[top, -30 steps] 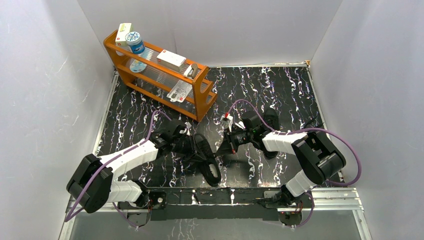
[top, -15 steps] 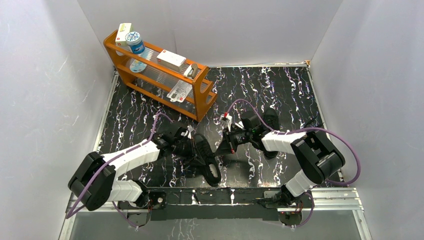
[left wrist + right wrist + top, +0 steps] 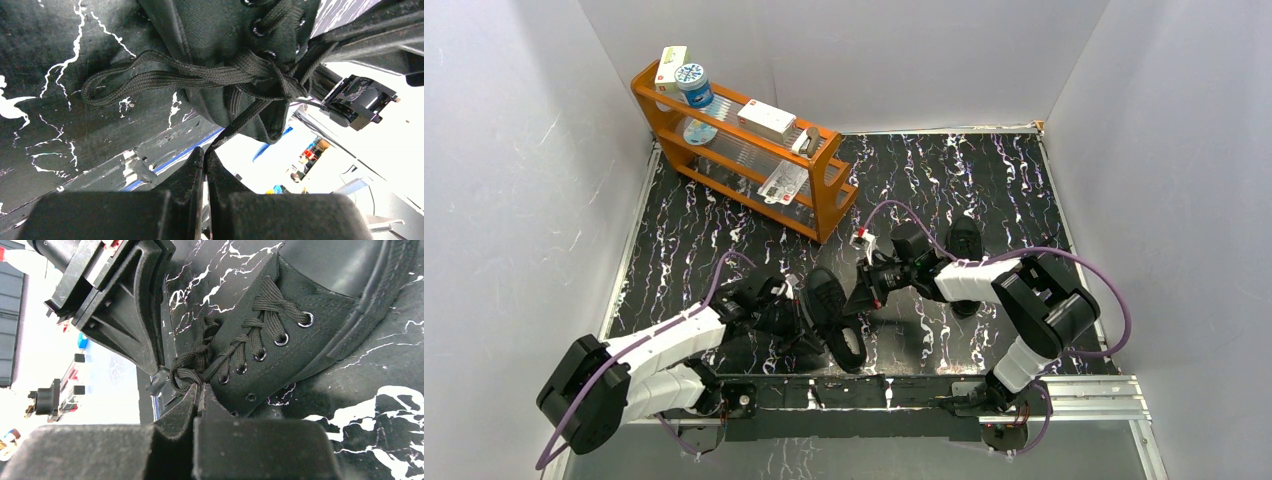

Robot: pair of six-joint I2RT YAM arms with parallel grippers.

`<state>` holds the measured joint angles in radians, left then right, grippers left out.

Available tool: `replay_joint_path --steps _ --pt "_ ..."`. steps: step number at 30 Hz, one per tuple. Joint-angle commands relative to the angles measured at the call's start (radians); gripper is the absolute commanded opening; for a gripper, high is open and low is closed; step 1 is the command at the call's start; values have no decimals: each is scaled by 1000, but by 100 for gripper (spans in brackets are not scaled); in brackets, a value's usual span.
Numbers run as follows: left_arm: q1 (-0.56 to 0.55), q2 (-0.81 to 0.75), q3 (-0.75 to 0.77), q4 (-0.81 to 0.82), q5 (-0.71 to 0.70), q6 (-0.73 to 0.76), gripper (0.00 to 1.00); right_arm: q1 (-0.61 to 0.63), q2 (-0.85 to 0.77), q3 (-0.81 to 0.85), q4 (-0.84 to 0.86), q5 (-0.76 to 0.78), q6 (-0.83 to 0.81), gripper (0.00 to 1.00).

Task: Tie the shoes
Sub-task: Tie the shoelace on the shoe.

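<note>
One black shoe (image 3: 836, 318) lies near the table's front edge between my two grippers; in the left wrist view this shoe (image 3: 220, 30) fills the top. Its laces (image 3: 250, 70) are bunched in a knot with a loop (image 3: 125, 77) trailing left. My left gripper (image 3: 206, 151) is shut on a lace strand running up to that knot. My right gripper (image 3: 198, 388) is shut on the laces (image 3: 192, 362) at the shoe's (image 3: 310, 315) top eyelets. From above, the left gripper (image 3: 804, 320) is left of the shoe and the right gripper (image 3: 864, 290) right of it. A second shoe (image 3: 965, 240) lies behind the right arm.
An orange rack (image 3: 744, 150) with boxes and a bottle stands at the back left. White walls enclose the black marbled table (image 3: 984, 180) on three sides. The metal rail (image 3: 1074, 395) with both arm bases runs along the near edge.
My left gripper has shut on a lace and the left arm has drawn back toward the near left. The right gripper has shifted a little to the left, staying shut.
</note>
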<state>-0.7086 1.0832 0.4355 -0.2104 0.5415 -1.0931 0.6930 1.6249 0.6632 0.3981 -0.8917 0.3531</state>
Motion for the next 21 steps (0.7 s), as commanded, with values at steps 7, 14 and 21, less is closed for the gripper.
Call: replay_joint_path --steps 7,14,21 --pt "-9 49 -15 -33 61 -7 2 17 -46 -25 71 84 42 0" --pt "-4 -112 66 -258 -64 -2 44 17 -55 -19 18 81 -14 0" --pt "105 -251 81 -378 -190 -122 64 17 -61 -19 7 67 -27 0"
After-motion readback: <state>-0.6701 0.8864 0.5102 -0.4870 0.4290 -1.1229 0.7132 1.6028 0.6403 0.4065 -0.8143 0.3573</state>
